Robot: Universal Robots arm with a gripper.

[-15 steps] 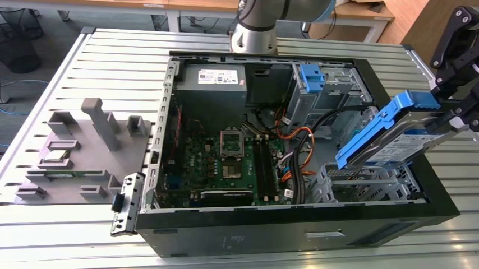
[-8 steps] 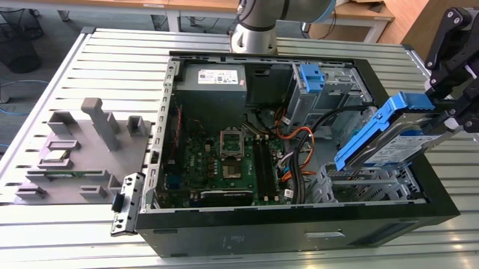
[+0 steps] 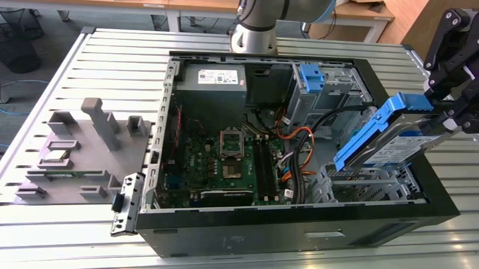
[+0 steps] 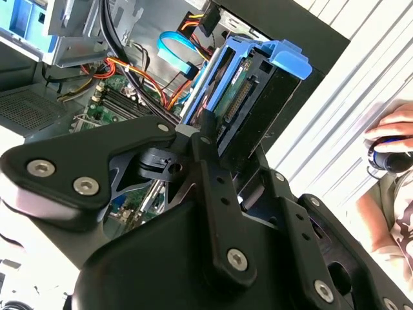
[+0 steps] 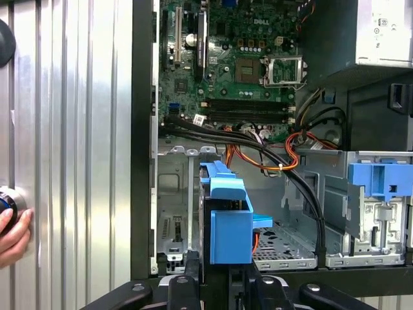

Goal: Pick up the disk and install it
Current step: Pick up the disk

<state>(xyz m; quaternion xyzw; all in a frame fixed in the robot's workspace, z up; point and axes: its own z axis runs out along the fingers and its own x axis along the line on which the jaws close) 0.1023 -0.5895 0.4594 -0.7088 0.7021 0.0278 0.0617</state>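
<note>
In the exterior view the disk [image 3: 396, 144], a silver-grey drive with a blue-and-white label in a bright blue bracket, hangs tilted over the open computer case's right side. It is just above the empty metal drive cage [image 3: 367, 182]. My gripper [image 3: 443, 115] is shut on its upper end. Both wrist views show the black fingers [image 4: 213, 187] clamping the disk [image 4: 251, 90] edge-on. The blue bracket end [image 5: 226, 219] points toward the cage [image 5: 174, 206], above its perforated floor [image 5: 284, 242].
The black case [image 3: 299, 224] lies open on a slatted metal table [image 3: 112, 61], holding a motherboard [image 3: 224, 162], power-supply box [image 3: 212, 77], loose cables [image 3: 299, 140] and another blue bracket [image 3: 311, 78]. A grey parts fixture [image 3: 75, 151] stands left. A person's hand [image 5: 13, 232] rests near the case.
</note>
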